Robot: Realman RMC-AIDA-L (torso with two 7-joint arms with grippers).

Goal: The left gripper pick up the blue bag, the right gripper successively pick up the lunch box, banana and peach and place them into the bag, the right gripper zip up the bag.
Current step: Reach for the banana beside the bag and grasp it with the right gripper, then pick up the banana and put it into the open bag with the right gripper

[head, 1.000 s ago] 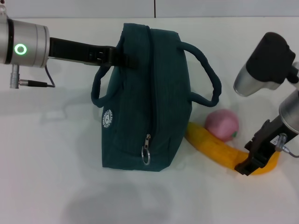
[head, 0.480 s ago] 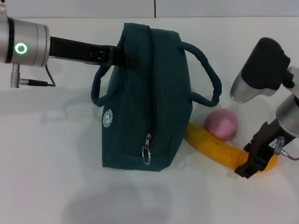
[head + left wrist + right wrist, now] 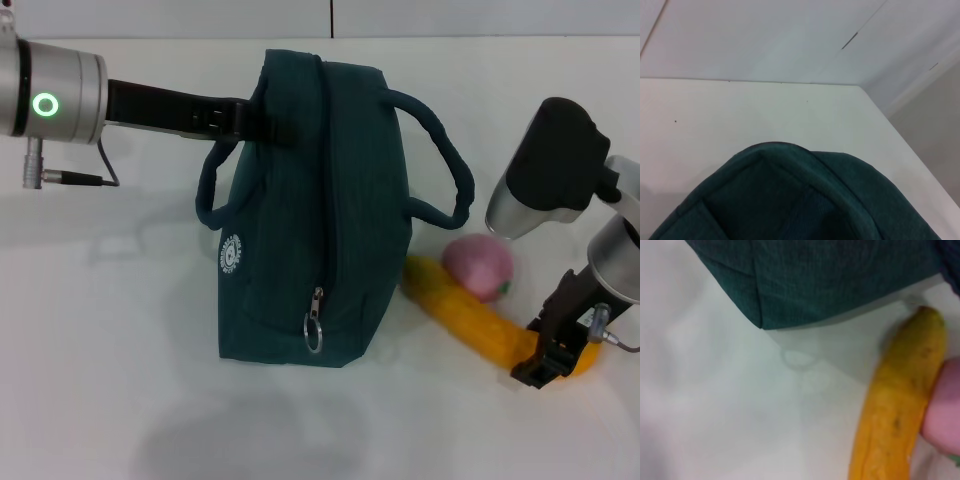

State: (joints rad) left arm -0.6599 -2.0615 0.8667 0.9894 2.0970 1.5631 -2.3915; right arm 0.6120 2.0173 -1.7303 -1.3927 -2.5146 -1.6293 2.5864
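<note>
Observed: the blue bag (image 3: 318, 210) stands upright on the white surface (image 3: 120, 380), short end toward the head camera. Its top zipper runs along the ridge and down the near end, and the ring pull (image 3: 314, 325) hangs low on that end. The bag's mouth shows no gap in any view, so its contents cannot be determined; no lunch box is seen on the surface. Two looped handles (image 3: 440, 160) stand out from the bag, one to each side.

The left end effector (image 3: 262, 122) reaches in from the robot's left at the bag's upper far corner, pinching the fabric there. The left wrist view shows only the rounded top of the bag (image 3: 790, 200) against the surface and wall behind.

The banana (image 3: 480, 322) lies flat on the surface to the robot's right of the bag, one tip close to the bag's base. The peach (image 3: 479, 267) sits just behind the banana, touching it, as the right wrist view confirms (image 3: 942, 405).

The right end effector (image 3: 552, 352) is down at the banana's outer end, its dark fingers (image 3: 536, 372) straddling the fruit and nearly at the surface. Whether they are pressing on the banana or spread around it cannot be told.
</note>
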